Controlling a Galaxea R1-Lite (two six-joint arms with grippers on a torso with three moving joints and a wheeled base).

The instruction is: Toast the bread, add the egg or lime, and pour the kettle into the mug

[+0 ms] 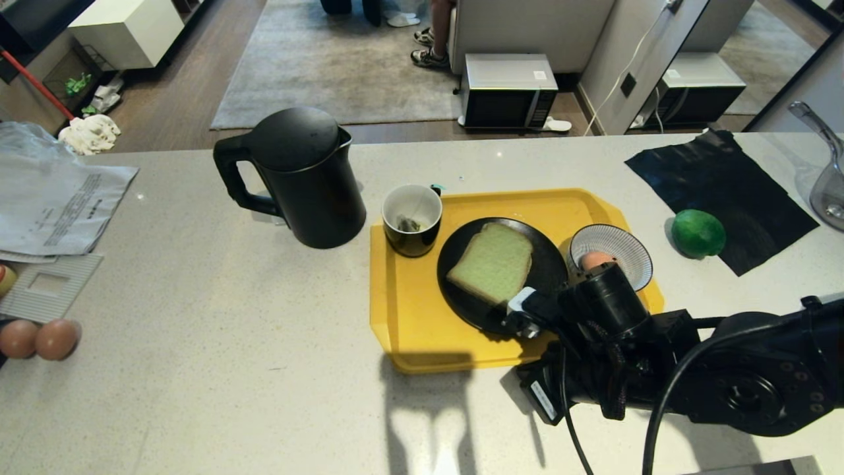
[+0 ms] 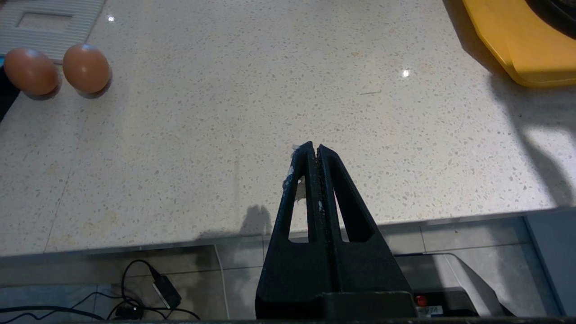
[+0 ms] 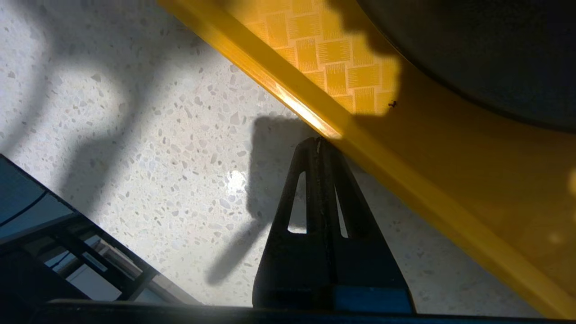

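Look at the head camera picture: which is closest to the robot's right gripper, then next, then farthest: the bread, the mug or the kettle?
Measured from the shut right gripper, low by the yellow tray's near edge:
1. The bread, on the black plate just beyond it.
2. The mug, at the tray's far left corner.
3. The kettle, off the tray, farther left.

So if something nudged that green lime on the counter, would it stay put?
Probably not. The lime looks round and lies loose on the flat counter, half on a black sheet, so it would likely roll. Its glossy skin may also be slippery to grip.
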